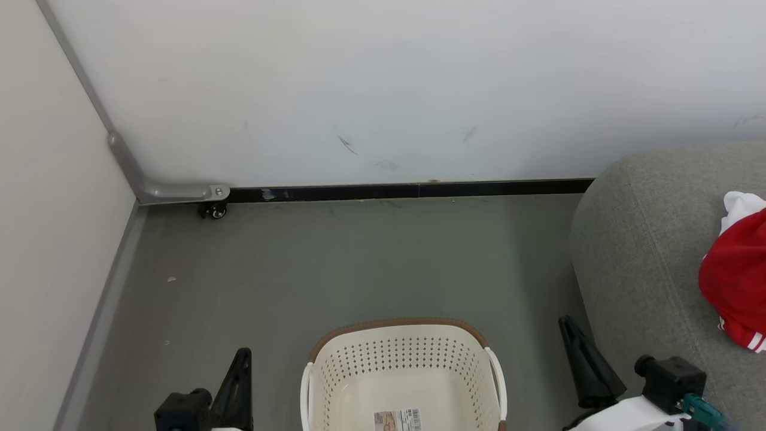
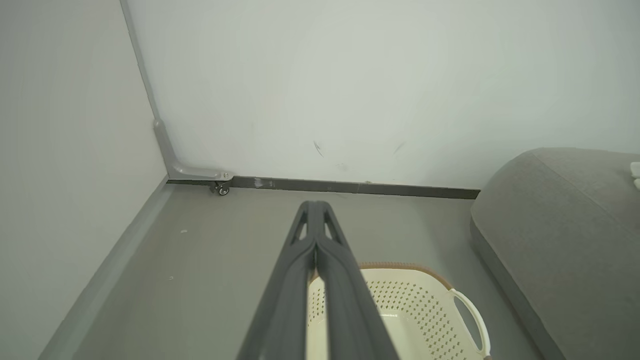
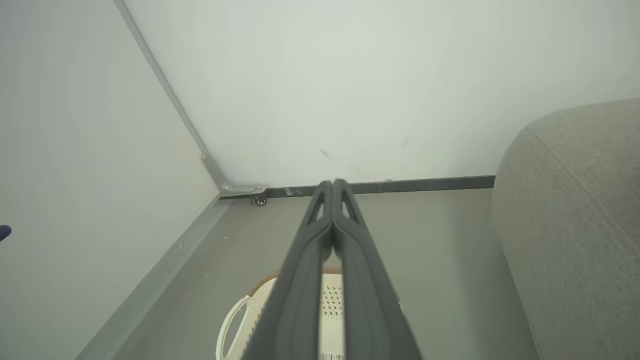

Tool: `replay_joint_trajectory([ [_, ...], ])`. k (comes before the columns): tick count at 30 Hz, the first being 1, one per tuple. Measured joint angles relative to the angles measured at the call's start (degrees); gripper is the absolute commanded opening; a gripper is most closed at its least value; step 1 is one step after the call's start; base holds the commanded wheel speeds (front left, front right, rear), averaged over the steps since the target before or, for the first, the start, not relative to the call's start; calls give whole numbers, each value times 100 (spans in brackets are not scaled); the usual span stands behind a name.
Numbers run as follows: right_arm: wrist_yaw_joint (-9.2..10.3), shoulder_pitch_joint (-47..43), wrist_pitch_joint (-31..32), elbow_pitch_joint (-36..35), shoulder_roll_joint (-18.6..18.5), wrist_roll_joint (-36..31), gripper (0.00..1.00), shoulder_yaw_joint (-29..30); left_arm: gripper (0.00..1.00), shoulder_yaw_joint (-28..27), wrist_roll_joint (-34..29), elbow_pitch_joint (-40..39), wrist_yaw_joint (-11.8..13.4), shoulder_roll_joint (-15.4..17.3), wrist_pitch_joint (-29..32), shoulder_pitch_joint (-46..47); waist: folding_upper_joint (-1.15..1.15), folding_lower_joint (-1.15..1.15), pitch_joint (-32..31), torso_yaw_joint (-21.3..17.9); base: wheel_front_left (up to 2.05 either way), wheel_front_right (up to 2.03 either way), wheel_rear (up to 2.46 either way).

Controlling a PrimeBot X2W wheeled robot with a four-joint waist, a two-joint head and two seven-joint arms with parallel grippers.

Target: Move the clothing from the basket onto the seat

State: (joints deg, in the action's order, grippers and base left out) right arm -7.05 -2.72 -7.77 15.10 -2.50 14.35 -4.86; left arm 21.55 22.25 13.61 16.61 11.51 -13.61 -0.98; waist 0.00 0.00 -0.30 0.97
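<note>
The clothing (image 1: 735,281), red and white, lies on the grey sofa (image 1: 640,251) at right. The cream laundry basket (image 1: 400,325) stands on the floor (image 1: 359,257) beside it. Left end effector (image 1: 243,354) and right end effector (image 1: 566,323) flank it, both clenched on nothing.

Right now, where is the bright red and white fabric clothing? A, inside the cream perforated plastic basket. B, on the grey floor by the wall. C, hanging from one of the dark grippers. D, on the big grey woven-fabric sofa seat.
D: the red and white clothing lies on the grey woven sofa seat, while the cream perforated basket is bare inside apart from its barcode sticker.
</note>
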Motion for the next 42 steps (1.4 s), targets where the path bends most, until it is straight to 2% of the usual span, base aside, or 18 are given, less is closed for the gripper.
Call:
replay_joint_trajectory([
  [9,0,1,23,-48,2,1043,0,89,0,-271,866,-77,-209,-99,159,-1,0,7,3,-12,0,0,0],
  [28,0,23,298,-88,-92,2816,0,269,0,-775,2469,-169,-668,-234,566,-1,0,95,-66,-35,0,0,0],
  [35,0,44,367,-90,-127,3449,0,308,0,-947,3039,-172,-851,-270,703,-1,0,99,-80,-42,0,0,0],
  [42,0,65,428,-86,-151,4001,0,354,0,-1090,3518,-169,-996,-302,814,0,0,75,-72,-49,0,0,0],
])
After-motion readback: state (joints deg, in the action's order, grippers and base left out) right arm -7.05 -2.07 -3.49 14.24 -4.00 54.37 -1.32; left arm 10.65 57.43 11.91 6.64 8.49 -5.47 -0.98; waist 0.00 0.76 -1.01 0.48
